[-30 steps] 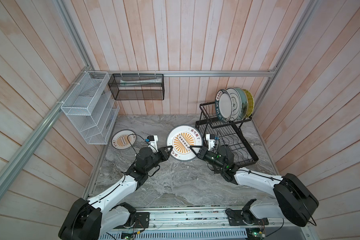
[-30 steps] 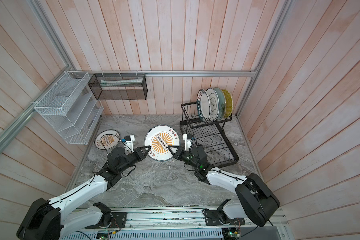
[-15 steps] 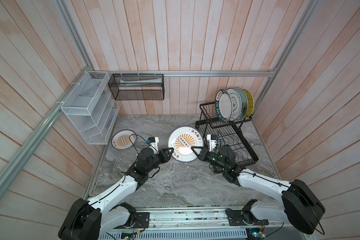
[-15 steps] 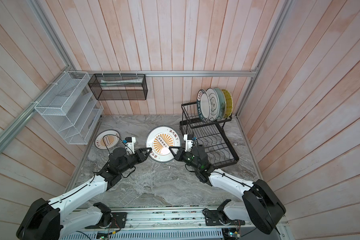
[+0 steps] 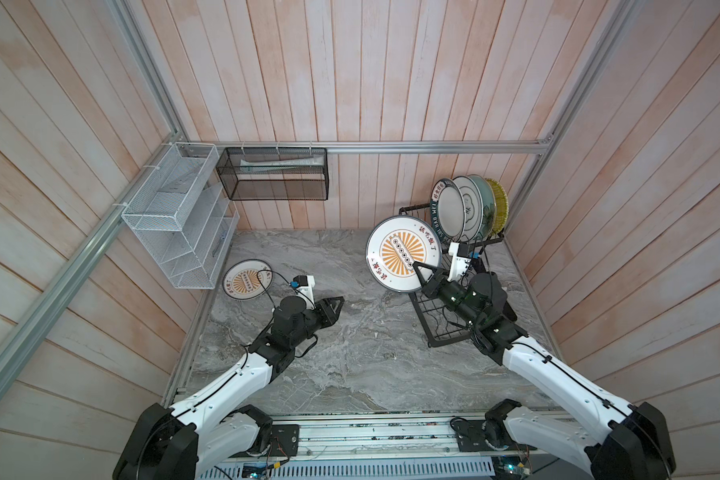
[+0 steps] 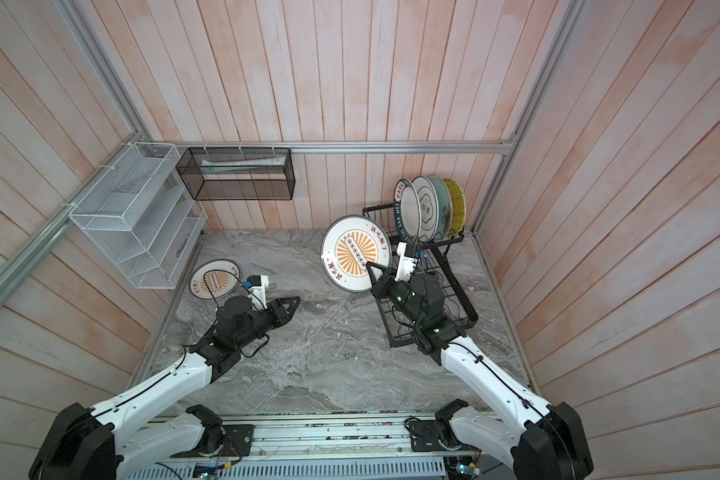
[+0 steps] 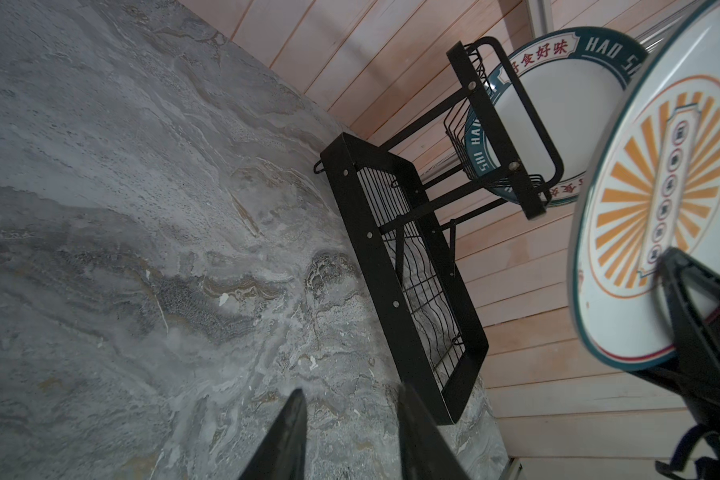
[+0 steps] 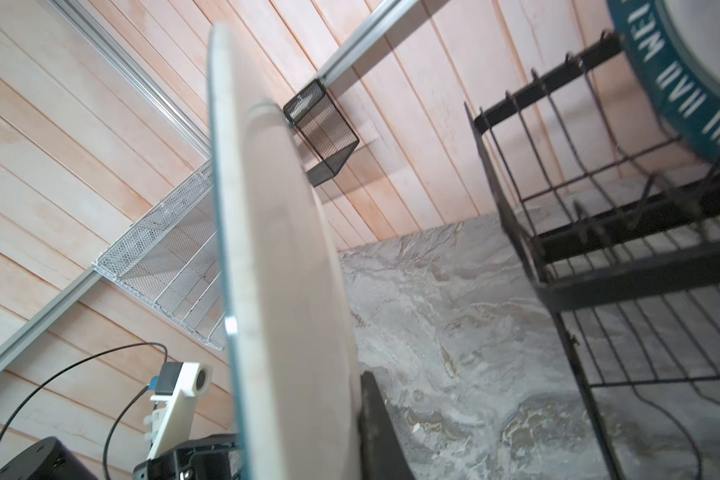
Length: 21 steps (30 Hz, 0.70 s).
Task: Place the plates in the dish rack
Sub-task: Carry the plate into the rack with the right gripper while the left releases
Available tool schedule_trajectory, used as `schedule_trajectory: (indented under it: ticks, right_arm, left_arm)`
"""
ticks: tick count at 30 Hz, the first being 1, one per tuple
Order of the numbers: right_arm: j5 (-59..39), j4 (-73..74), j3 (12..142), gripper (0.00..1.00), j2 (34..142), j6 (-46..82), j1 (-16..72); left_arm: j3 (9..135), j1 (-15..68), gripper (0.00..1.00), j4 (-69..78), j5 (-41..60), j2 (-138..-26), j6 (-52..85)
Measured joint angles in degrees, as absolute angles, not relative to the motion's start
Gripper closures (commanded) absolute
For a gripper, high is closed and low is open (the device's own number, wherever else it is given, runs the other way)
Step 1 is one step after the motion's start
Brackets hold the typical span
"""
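An orange-sunburst plate (image 5: 402, 257) (image 6: 356, 253) stands upright in the air beside the dish rack (image 5: 433, 343) (image 6: 470, 316), with my right gripper (image 5: 420, 266) (image 6: 371, 266) shut on its lower rim. In the right wrist view the plate (image 8: 275, 249) is edge-on, one finger (image 8: 375, 415) pressed against its back. Several plates (image 5: 470, 208) stand in the rack's upper basket. A second orange-sunburst plate (image 5: 247, 279) (image 6: 215, 279) lies flat at the table's left. My left gripper (image 5: 339, 300) (image 7: 350, 399) hangs open and empty over the marble, apart from both plates.
A white mesh shelf (image 5: 179, 232) and a black mesh basket (image 5: 277, 174) hang on the walls at back left. The rack stands in the back right corner against the wood wall. The grey marble table (image 5: 350, 353) spreads between my two arms.
The left gripper has opened and let go of the plate, staying where it was. The right gripper has carried the plate up and right toward the rack, turning it more upright.
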<state>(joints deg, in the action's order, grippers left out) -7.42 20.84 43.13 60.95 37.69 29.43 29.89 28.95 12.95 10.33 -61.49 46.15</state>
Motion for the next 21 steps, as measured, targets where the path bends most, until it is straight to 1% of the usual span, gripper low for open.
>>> schedule_trajectory:
  ticks: [5,13,16,21]
  right_arm:
    - [-6.1,14.6,52.1,1.0,62.1,31.3,27.3]
    - [-0.9,8.3,66.8,1.0,64.5,21.6,27.2]
    - [2.0,6.3,70.7,1.0,65.9,18.4,27.2]
    - [6.3,3.3,73.7,1.0,68.0,14.2,27.2]
  left_arm:
    - [30.2,28.9,0.62,11.6,10.2,-60.5,45.7]
    - [30.4,28.9,0.63,11.0,10.0,-59.4,45.4]
    - [30.4,28.9,0.63,10.6,10.0,-59.4,45.2]
    - [30.4,28.9,0.63,9.8,10.0,-59.4,45.1]
